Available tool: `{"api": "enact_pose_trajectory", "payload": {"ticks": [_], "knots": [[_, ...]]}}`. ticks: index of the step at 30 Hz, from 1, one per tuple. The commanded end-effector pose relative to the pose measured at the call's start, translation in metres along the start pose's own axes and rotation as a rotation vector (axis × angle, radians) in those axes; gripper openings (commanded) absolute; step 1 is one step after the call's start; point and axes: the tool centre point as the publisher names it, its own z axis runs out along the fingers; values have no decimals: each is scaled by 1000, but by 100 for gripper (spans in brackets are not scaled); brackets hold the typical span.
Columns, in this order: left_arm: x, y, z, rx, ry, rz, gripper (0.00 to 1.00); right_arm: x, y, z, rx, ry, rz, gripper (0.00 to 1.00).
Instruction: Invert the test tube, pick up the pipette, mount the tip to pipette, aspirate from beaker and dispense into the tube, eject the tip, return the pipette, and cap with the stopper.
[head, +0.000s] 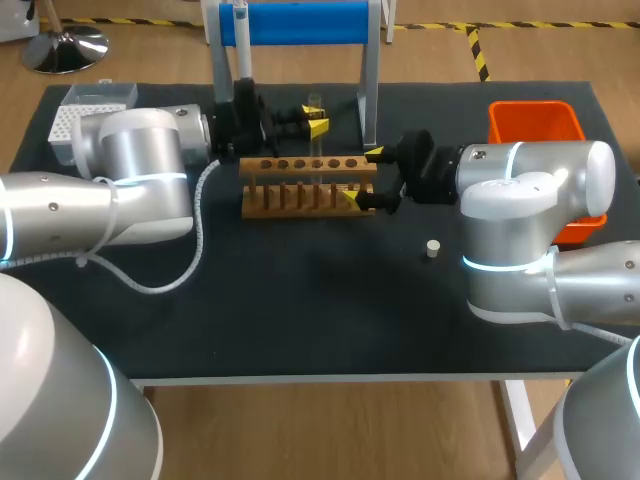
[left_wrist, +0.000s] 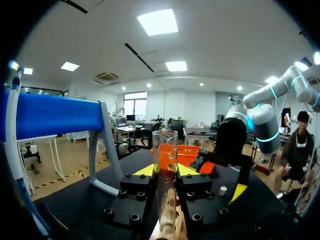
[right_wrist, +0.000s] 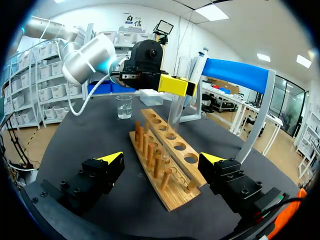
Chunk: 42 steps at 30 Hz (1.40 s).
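Step one, inversion, judged near done: tube (left_wrist: 165, 150) is held mouth-up, clamped in left tool (left_wrist: 166, 170), foot in a rack (head: 300, 165) hole; right tool (head: 363, 176) is spread open astride rack end; next, tube to be released, pipette (right_wrist: 198, 60) fetched.

A black tabletop (head: 300, 310) carries everything. At its middle a wooden rack (head: 290, 190) runs left to right, with a row of round holes in its top board and a row of upright pegs along its near side. Just beyond it, at the far edge, stands a white-legged stand with a blue crossbar (head: 300, 22). An orange bin (head: 535, 122) sits far right, and a white box with a grid of holes (head: 95, 105) far left.
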Motion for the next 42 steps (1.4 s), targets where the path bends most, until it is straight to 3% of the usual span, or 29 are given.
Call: {"api": "enact_pose_trajectory", "payload": {"ticks": [1,19,20,21,22,28,33,42], "knots": [[-2,6,1,7,4,-1,0,0,-1,0,-3,-1,-1,100],[-4,17,0,4,1,-10,0,0,-1,0,-3,-1,-1,100],[-4,17,0,4,0,-11,4,0,-1,0,-3,-1,-1,100],[-4,17,0,3,1,-12,43,0,-1,0,-3,-1,-1,100],[-4,17,0,2,0,-13,100,0,-1,0,-3,-1,-1,100],[1,8,-5,-19,-4,-10,100,0,-1,0,-3,-1,-1,100],[8,-10,-21,-58,-20,2,100,0,-1,0,-3,-1,-1,100],[35,-35,-69,-168,-100,-8,100,0,-1,0,-3,-1,-1,100]]}}
